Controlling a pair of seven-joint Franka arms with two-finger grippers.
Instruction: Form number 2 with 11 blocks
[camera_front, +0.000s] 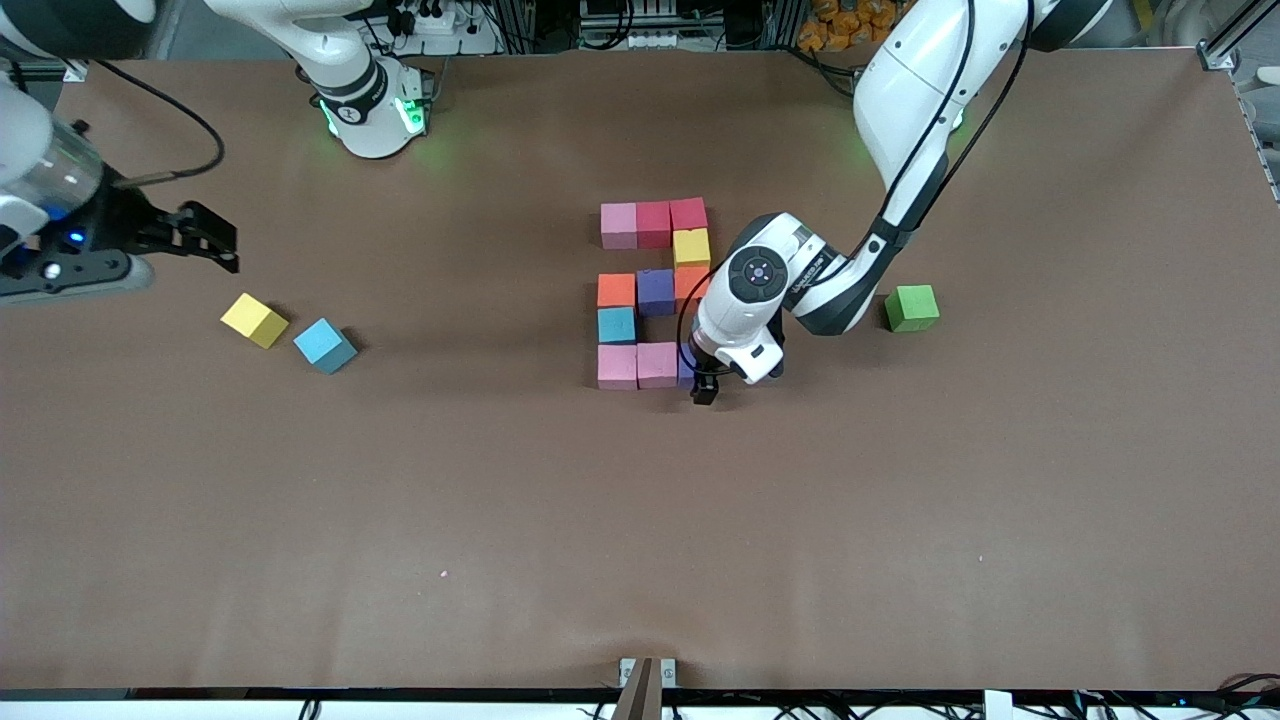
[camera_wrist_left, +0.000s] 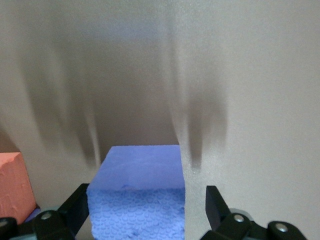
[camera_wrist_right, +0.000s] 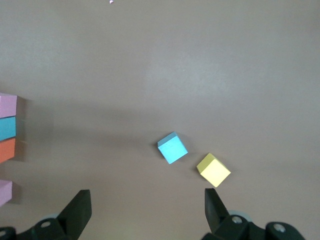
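The blocks form a blocky number 2 (camera_front: 655, 291) at mid-table: pink, red and red in the top row, yellow (camera_front: 691, 247) below, then orange, purple, orange, a light blue one (camera_front: 616, 324), and two pink (camera_front: 637, 365) in the bottom row. My left gripper (camera_front: 696, 381) is low over the bottom row's end toward the left arm. It stands open around a purple block (camera_wrist_left: 140, 190) that rests on the table, with a gap at one finger (camera_wrist_left: 216, 202). That block (camera_front: 685, 369) is mostly hidden in the front view. My right gripper (camera_front: 205, 240) is moving, open and empty at the right arm's end.
A loose yellow cube (camera_front: 254, 320) and a loose light blue cube (camera_front: 324, 345) lie near the right gripper, also seen from the right wrist as yellow (camera_wrist_right: 213, 170) and blue (camera_wrist_right: 172, 147). A green cube (camera_front: 911, 307) sits beside the left arm's wrist. An orange block (camera_wrist_left: 12, 182) adjoins the purple one.
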